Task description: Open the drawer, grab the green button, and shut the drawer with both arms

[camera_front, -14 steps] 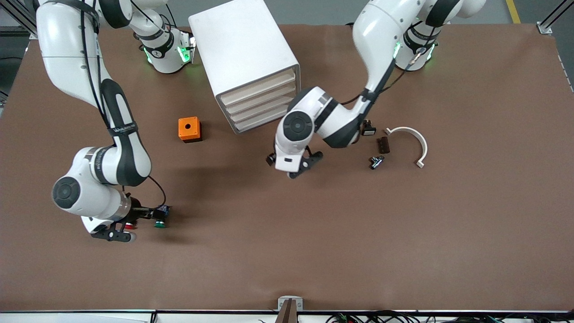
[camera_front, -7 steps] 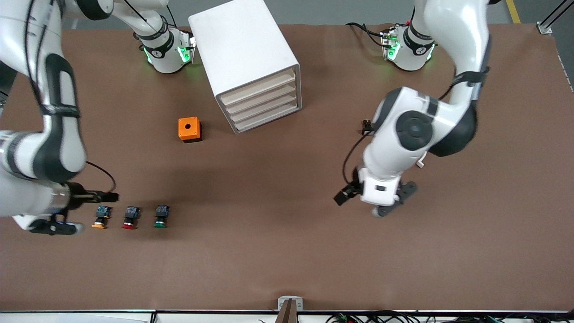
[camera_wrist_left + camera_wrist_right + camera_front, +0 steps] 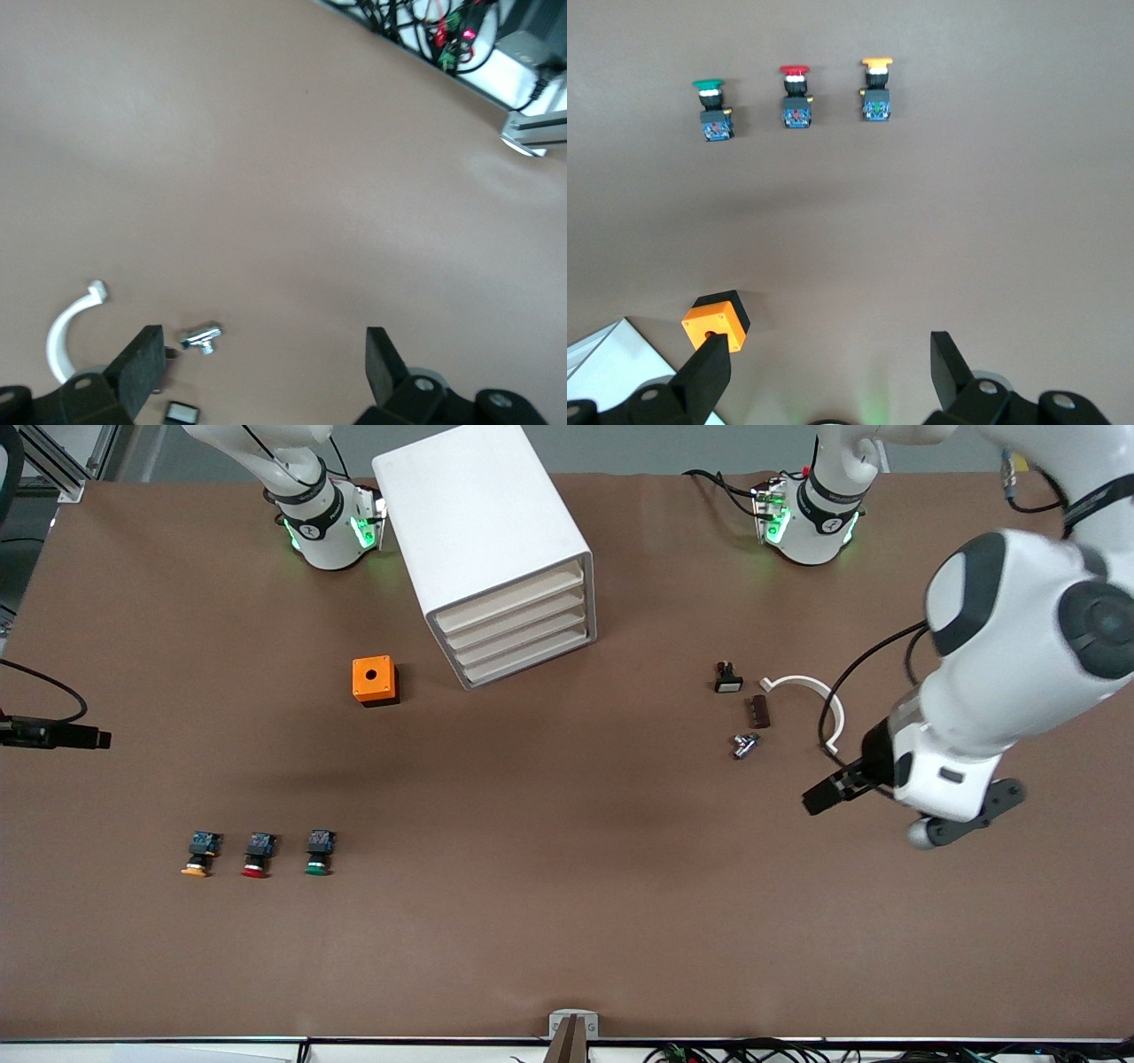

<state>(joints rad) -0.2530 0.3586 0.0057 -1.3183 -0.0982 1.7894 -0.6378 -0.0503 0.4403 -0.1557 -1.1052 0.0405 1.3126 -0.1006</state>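
Lying on the tabletop (image 3: 567, 921), the green button (image 3: 318, 852) sits untouched; all cabinet (image 3: 485, 549) drawers closed. Left hand (image 3: 261, 372) and right hand (image 3: 824, 376) both spread, empty, raised over the tabletop.

The left arm, a large white jointed robot arm with black joint bands (image 3: 1019, 638), reaches from its base down over its own end of the table, wrist bent downward. Its dark two-finger left gripper (image 3: 261, 372) hangs in the air, fingers (image 3: 142, 359) spread wide, holding nothing. The right gripper (image 3: 828, 376) is likewise raised, its fingers (image 3: 709, 372) parted and empty.
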